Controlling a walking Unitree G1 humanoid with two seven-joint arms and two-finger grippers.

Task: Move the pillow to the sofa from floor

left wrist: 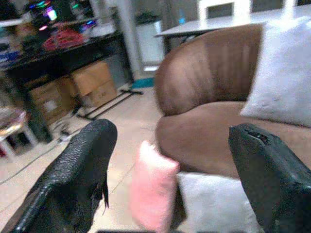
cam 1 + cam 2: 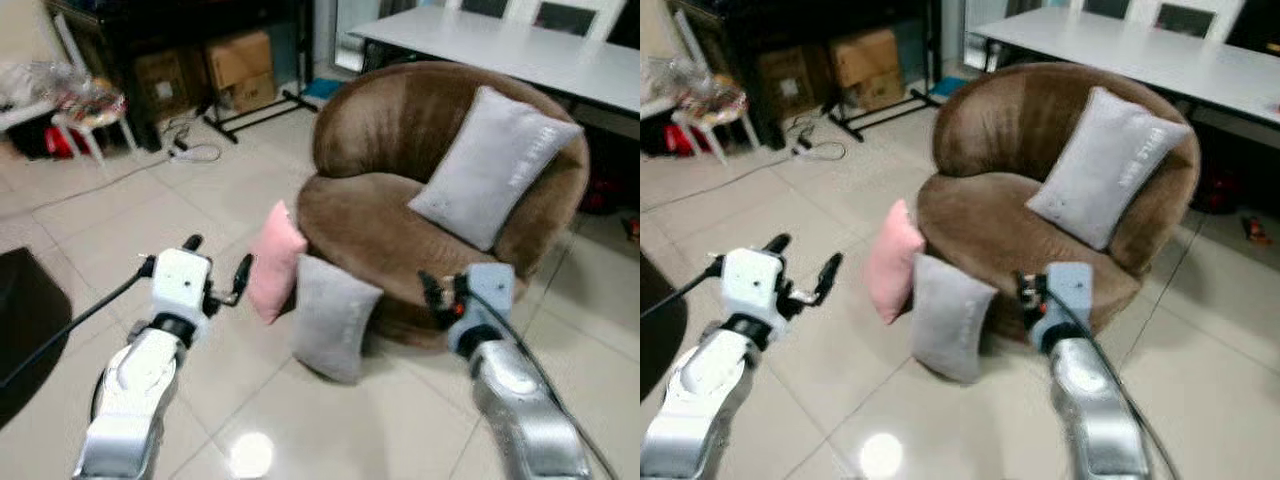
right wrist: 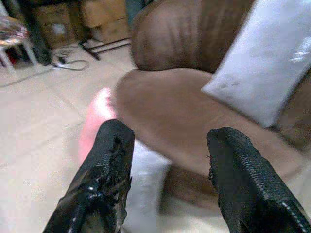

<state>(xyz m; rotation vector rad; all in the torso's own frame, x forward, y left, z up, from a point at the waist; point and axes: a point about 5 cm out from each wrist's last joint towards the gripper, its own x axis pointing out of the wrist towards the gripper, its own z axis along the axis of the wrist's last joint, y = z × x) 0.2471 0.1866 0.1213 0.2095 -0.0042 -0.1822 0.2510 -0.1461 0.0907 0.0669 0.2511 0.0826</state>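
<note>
A pink pillow [image 2: 274, 262] and a grey pillow [image 2: 333, 316] stand on the floor, leaning against the front of a round brown sofa chair [image 2: 380, 225]. Another grey pillow [image 2: 493, 165] rests on its seat against the backrest. My left gripper [image 2: 217, 268] is open, raised just left of the pink pillow, apart from it. My right gripper [image 2: 430, 290] is open, held in front of the chair's seat edge, right of the floor grey pillow. The left wrist view has the pink pillow [image 1: 151, 191] between its fingers [image 1: 77, 177]; the right wrist view has the grey pillow [image 3: 144, 187] below its fingers [image 3: 109, 170].
A white table [image 2: 520, 45] stands behind the chair. Cardboard boxes [image 2: 240, 70] under a dark desk, a cable [image 2: 195, 152] and a small white stool [image 2: 90, 120] are at the far left. A dark object [image 2: 25, 320] sits at the left edge. Tiled floor lies open in front.
</note>
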